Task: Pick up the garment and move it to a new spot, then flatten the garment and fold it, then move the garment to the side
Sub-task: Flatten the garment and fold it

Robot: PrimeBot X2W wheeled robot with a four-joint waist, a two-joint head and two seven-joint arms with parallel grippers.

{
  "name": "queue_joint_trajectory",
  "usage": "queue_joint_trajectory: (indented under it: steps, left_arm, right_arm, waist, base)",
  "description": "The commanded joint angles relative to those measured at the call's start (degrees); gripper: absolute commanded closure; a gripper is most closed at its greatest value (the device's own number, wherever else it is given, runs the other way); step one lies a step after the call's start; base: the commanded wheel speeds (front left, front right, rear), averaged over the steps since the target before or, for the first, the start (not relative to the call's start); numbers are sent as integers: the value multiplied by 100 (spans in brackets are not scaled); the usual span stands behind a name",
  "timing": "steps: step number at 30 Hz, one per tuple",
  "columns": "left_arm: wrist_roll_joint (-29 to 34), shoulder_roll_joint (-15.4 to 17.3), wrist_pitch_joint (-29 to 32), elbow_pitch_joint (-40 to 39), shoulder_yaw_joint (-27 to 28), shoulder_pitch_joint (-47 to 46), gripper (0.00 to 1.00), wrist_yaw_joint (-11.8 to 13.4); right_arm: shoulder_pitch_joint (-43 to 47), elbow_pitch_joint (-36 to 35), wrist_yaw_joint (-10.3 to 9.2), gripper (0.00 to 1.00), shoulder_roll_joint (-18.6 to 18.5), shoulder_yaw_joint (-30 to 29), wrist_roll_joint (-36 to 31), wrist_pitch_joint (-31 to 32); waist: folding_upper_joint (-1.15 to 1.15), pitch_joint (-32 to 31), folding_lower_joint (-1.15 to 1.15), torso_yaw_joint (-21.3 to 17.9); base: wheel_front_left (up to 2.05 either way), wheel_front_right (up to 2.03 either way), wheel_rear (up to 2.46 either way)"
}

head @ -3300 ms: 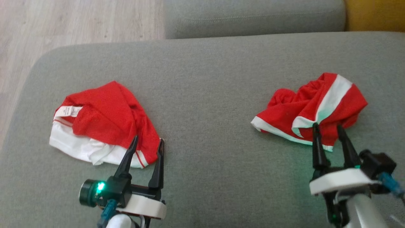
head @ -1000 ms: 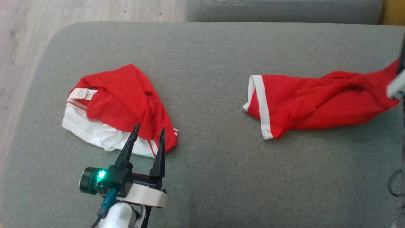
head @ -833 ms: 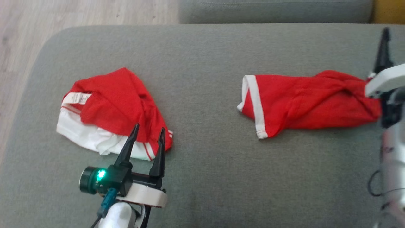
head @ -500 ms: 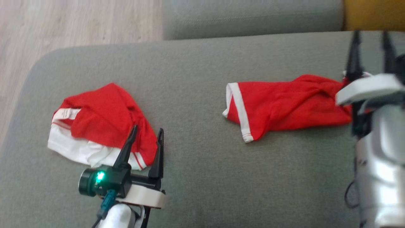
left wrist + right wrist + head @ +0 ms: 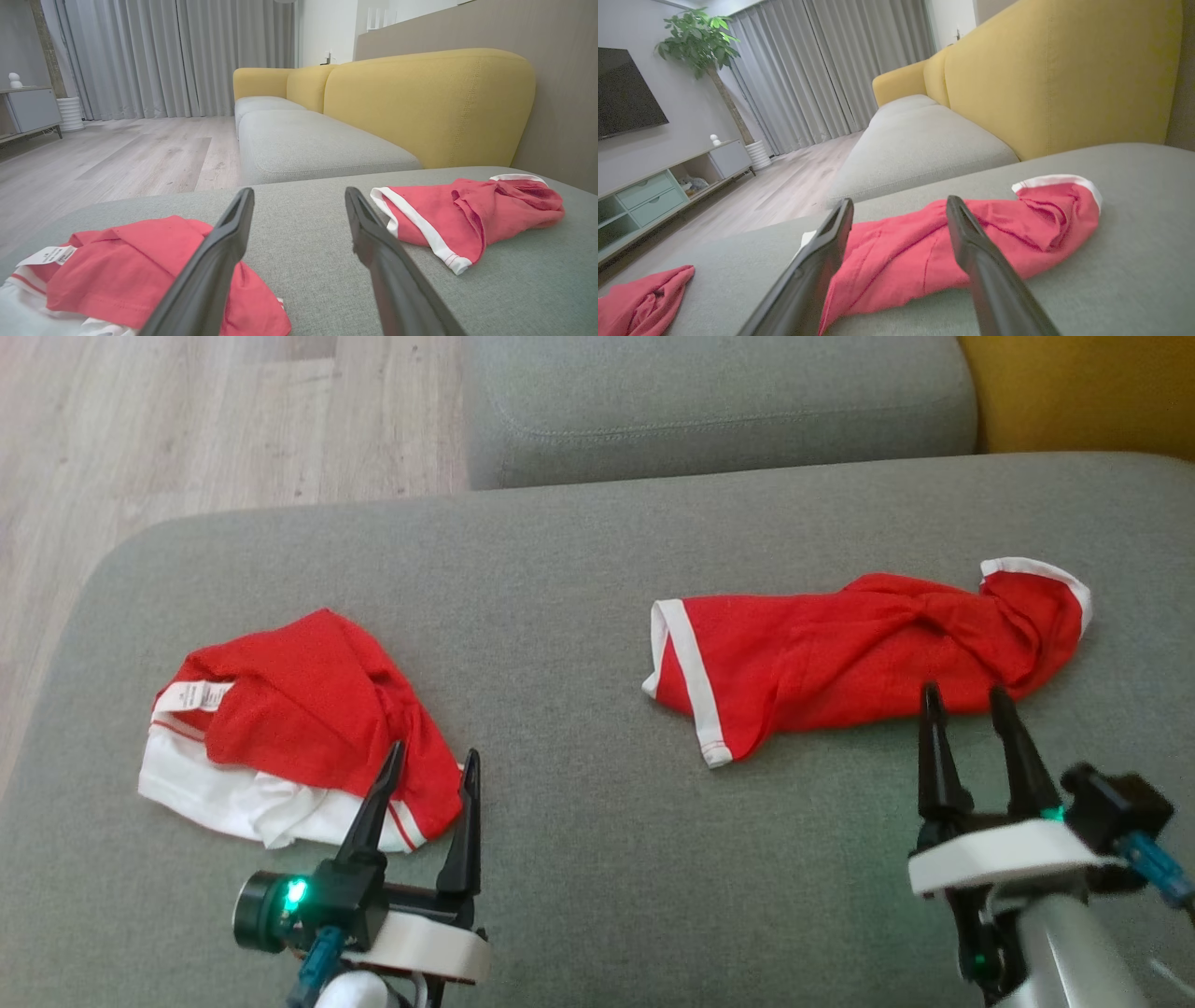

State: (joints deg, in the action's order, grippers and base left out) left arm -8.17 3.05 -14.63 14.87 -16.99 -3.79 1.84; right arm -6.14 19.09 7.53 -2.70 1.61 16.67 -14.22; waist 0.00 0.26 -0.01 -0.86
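Right garment (image 5: 859, 658) lay stretched but twisted on the sofa cushion (image 5: 579, 569): probably relocated, with flattening, folding and moving aside left. Left end effector (image 5: 434, 749) and right end effector (image 5: 963, 689) were wide open, empty.

The right garment (image 5: 840, 653) was red with white hem bands, the left garment (image 5: 308, 700) red over white, the sofa cushion (image 5: 579, 859) plain grey, the backrest (image 5: 1083, 392) mustard yellow.

Before me lies a grey fabric sofa seat (image 5: 597, 569) with a yellow padded backrest (image 5: 430, 102); beyond, I see pale wood-plank floor (image 5: 117, 154), long grey curtains (image 5: 163, 56) and a dark wall-mounted television (image 5: 626, 93).
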Motion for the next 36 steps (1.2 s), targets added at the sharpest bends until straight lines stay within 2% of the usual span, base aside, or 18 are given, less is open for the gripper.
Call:
queue_joint_trajectory:
  steps: [1,7,17,23,31,32,34,36]
  left_arm:
    - [-2,-5,-37,-194,181,-194,0,13]
    - [25,-9,-37,-192,115,-278,0,-32]
    - [-61,-15,-37,-167,-12,-393,0,-24]
    - [-133,-16,-37,-166,-180,-508,0,-13]
    - [-173,-16,-37,-172,-225,-627,0,26]
    - [-174,-16,-37,-171,-218,-638,0,27]
    - [-171,-16,-37,-171,-190,-653,0,36]
    - [-162,-17,-37,-168,-154,-654,0,52]
  right_arm:
    - [-319,-320,-4,0,-19,217,-125,-75]
    - [-390,-233,-4,0,-19,687,-546,46]
    - [-848,875,-4,0,-19,1441,-1221,745]
    - [-1329,1610,-4,0,-18,1333,-1676,1048]
    - [-1700,2384,-4,0,-18,1255,-1926,1371]
    - [-1722,2461,-4,7,-18,1226,-1940,1405]
    - [-1762,2565,-4,100,-18,1192,-1960,1417]
    - [-1786,2606,-4,100,-18,1142,-1963,1363]
  waist:
    - [0,42,1,18]
    - [0,198,1,175]
    - [0,390,1,589]
    - [0,615,1,849]
    - [0,801,1,999]
    - [0,813,1,1000]
    - [0,828,1,977]
    - [0,823,1,916]
  base:
    - [0,0,0]
    - [0,0,0]
    - [0,0,0]
    - [0,0,0]
    - [0,0,0]
    - [0,0,0]
    - [0,0,0]
    - [0,0,0]
